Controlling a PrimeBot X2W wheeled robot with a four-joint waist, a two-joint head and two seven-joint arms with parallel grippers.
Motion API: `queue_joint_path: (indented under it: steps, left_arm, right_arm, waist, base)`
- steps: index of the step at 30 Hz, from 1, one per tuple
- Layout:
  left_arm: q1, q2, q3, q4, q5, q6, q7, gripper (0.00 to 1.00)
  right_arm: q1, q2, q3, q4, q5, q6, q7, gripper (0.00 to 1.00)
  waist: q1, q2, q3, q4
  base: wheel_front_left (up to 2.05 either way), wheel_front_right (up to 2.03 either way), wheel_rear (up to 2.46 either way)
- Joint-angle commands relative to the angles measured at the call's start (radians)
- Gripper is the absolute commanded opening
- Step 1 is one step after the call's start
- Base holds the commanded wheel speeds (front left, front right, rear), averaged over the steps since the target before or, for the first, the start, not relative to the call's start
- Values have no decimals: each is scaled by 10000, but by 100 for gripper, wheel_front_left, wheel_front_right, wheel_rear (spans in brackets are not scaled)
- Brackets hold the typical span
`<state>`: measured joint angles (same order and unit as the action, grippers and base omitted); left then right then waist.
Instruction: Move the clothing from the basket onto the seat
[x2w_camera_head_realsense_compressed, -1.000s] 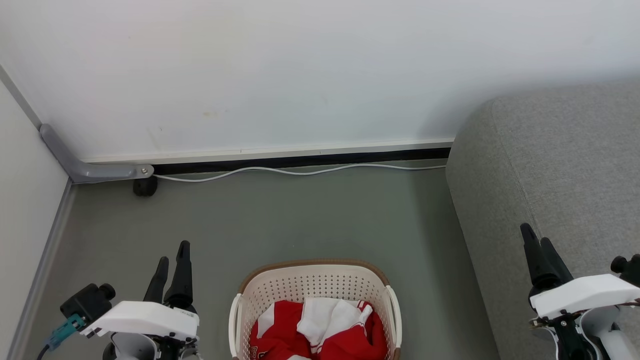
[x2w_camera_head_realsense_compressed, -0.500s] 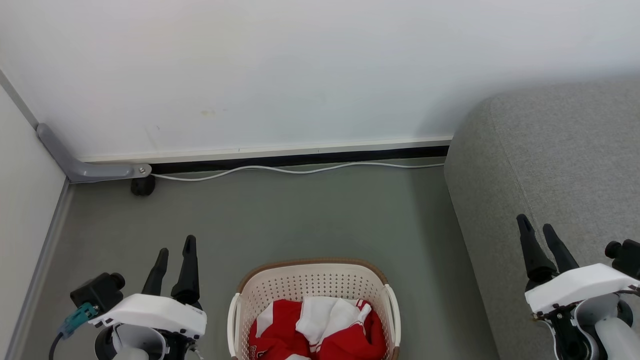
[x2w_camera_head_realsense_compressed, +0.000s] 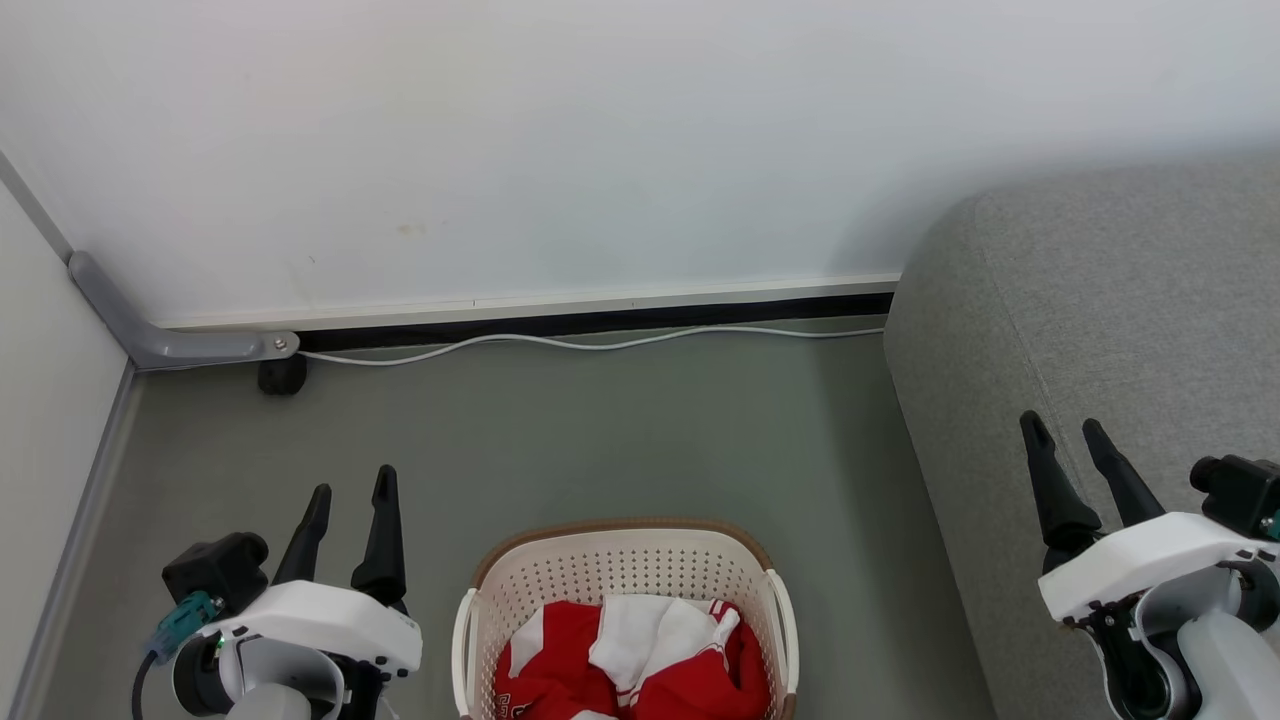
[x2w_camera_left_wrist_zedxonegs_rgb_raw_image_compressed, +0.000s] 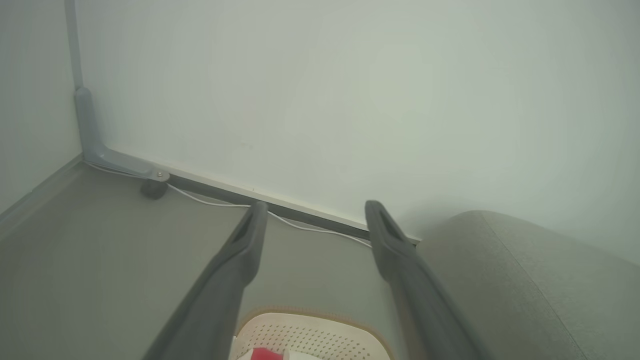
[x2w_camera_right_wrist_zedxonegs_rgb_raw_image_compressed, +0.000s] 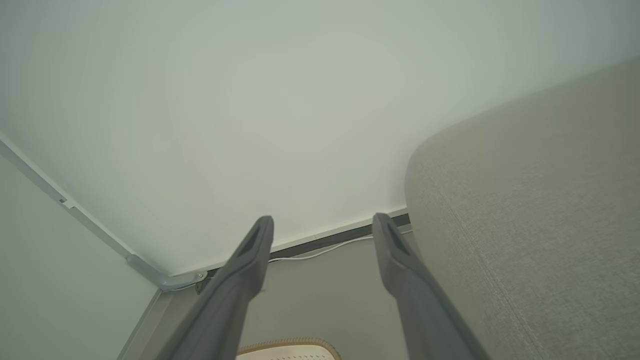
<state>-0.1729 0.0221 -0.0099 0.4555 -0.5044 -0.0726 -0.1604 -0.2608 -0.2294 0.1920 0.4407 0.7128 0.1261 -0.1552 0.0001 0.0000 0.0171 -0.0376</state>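
Red and white clothing (x2w_camera_head_realsense_compressed: 640, 662) lies bunched in the cream basket (x2w_camera_head_realsense_compressed: 625, 570) with a brown rim, at the bottom middle of the head view. The grey seat (x2w_camera_head_realsense_compressed: 1110, 330) fills the right side. My left gripper (x2w_camera_head_realsense_compressed: 352, 482) hangs open and empty left of the basket. Over the seat's edge, my right gripper (x2w_camera_head_realsense_compressed: 1062, 425) is open and empty. In the left wrist view, the left gripper (x2w_camera_left_wrist_zedxonegs_rgb_raw_image_compressed: 316, 206) points over the basket (x2w_camera_left_wrist_zedxonegs_rgb_raw_image_compressed: 305, 334) with a scrap of clothing (x2w_camera_left_wrist_zedxonegs_rgb_raw_image_compressed: 265, 355) at the bottom. The right gripper (x2w_camera_right_wrist_zedxonegs_rgb_raw_image_compressed: 322, 219) sits beside the seat (x2w_camera_right_wrist_zedxonegs_rgb_raw_image_compressed: 540, 210), basket (x2w_camera_right_wrist_zedxonegs_rgb_raw_image_compressed: 287, 350) rim below.
A white wall (x2w_camera_head_realsense_compressed: 600, 140) stands close behind, with a dark baseboard and a white cable (x2w_camera_head_realsense_compressed: 590, 342) along the floor. A grey bracket (x2w_camera_head_realsense_compressed: 170, 340) and a black caster (x2w_camera_head_realsense_compressed: 282, 376) sit in the left corner. Grey floor (x2w_camera_head_realsense_compressed: 600, 440) lies between basket and wall.
Both grippers have shifted a little: the left one rightward, the right one up and left. The head view has shifted slightly.
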Motion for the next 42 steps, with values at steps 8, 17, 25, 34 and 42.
queue_joint_path:
  steps: [8,17,25,34,42]
  left_arm:
    - [-685,214,154,-109,1151,245,-377,100]
    - [-778,242,140,-27,2102,400,-643,100]
    - [-888,267,182,-15,3057,510,-878,100]
    - [-976,281,172,-25,3560,613,-1014,100]
    - [-902,281,173,-24,3386,732,-1014,100]
  right_arm:
    - [-594,-377,380,-78,-1063,38,-432,100]
    - [-742,-495,486,4,-1974,42,-696,100]
    - [-841,-627,481,-20,-2795,45,-931,100]
    - [-937,-684,437,-40,-3275,46,-1065,100]
    - [-940,-611,121,-80,-3357,46,-1066,100]
  waist:
    - [0,0,31,-34]
    - [0,0,56,-50]
    - [0,0,125,-72]
    - [0,0,190,-116]
    - [0,0,210,-124]
  base:
    - [0,0,0]
    - [0,0,0]
    - [0,0,0]
    - [0,0,0]
    - [0,0,0]
